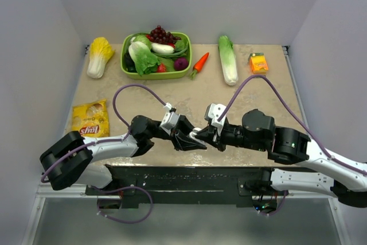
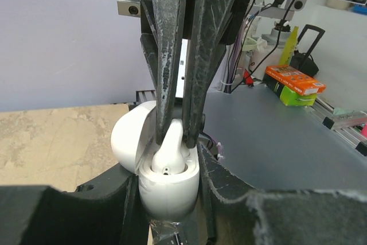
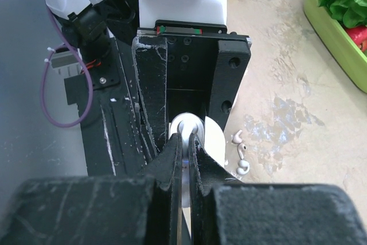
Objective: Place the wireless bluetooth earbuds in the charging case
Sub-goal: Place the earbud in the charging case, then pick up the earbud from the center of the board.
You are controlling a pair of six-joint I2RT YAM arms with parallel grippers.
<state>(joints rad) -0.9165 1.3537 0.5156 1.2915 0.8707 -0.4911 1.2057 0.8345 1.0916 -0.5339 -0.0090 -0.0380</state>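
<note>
My left gripper (image 1: pixel 184 140) (image 2: pixel 169 202) is shut on the white charging case (image 2: pixel 169 185), holding it upright with its lid (image 2: pixel 127 136) hinged open to the left. My right gripper (image 1: pixel 200 136) (image 3: pixel 184 140) is shut on a white earbud (image 2: pixel 171 150), pinching its stem from above. The earbud's head sits in the case's socket. In the right wrist view the case (image 3: pixel 214 139) shows just beyond my fingertips. A second pale earbud (image 3: pixel 241 152) lies on the table right of the case.
A green basket (image 1: pixel 155 77) of vegetables stands at the back, with a napa cabbage (image 1: pixel 100 55), carrot (image 1: pixel 199 63), lettuce (image 1: pixel 228 58) and orange box (image 1: pixel 258 62) nearby. A yellow chips bag (image 1: pixel 90 119) lies at the left. The black mounting plate (image 1: pixel 183 176) runs along the near edge.
</note>
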